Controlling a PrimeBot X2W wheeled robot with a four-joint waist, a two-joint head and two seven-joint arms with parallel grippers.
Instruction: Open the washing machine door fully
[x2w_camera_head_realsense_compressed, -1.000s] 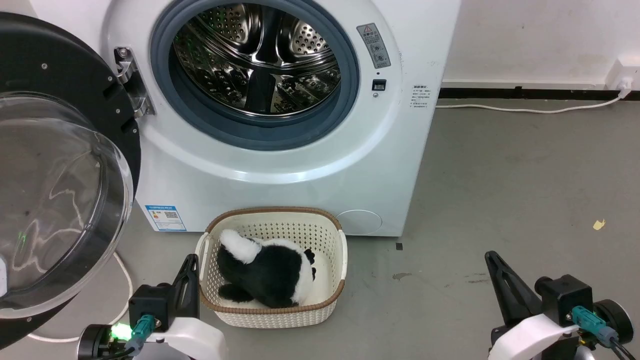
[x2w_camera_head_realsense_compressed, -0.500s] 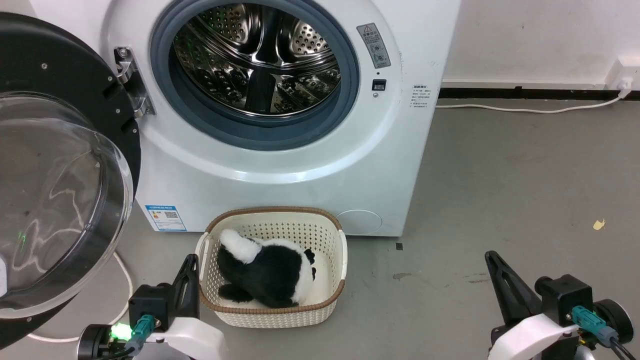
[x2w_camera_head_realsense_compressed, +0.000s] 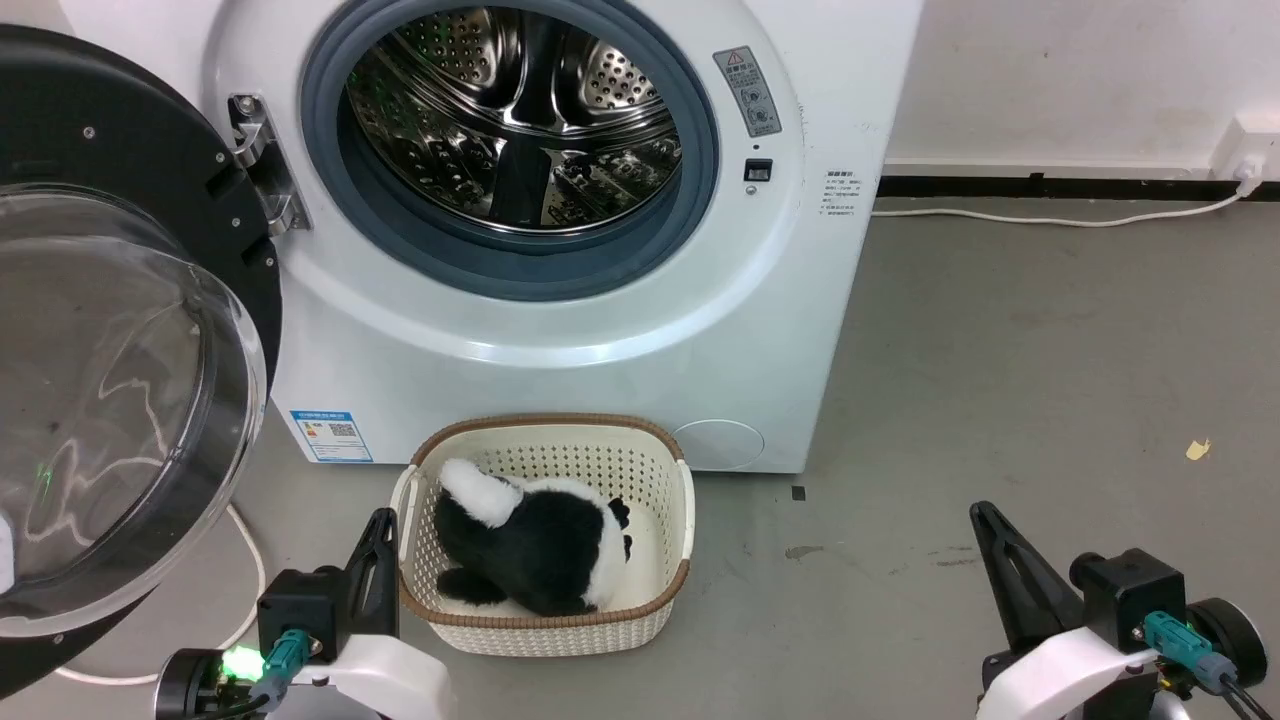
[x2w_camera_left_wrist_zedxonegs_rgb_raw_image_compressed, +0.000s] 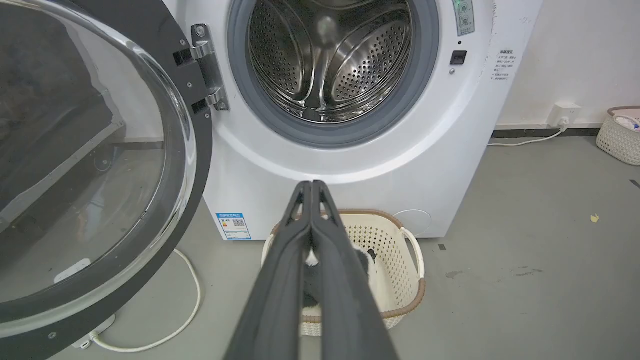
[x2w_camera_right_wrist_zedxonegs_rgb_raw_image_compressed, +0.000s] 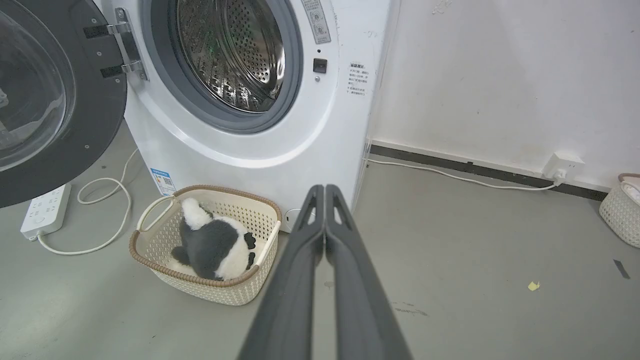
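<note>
The washing machine door, round and glossy black with a bulging clear glass bowl, stands swung wide out to the left on its hinge. The grey-ringed steel drum mouth is exposed. My left gripper is shut with nothing in it, low at the lower left beside the basket and apart from the door. At the lower right, my right gripper is shut and empty over bare floor.
A cream basket holding a black-and-white plush toy sits on the floor before the white machine. A white cable and power strip lie under the door. Another basket stands far right by the wall.
</note>
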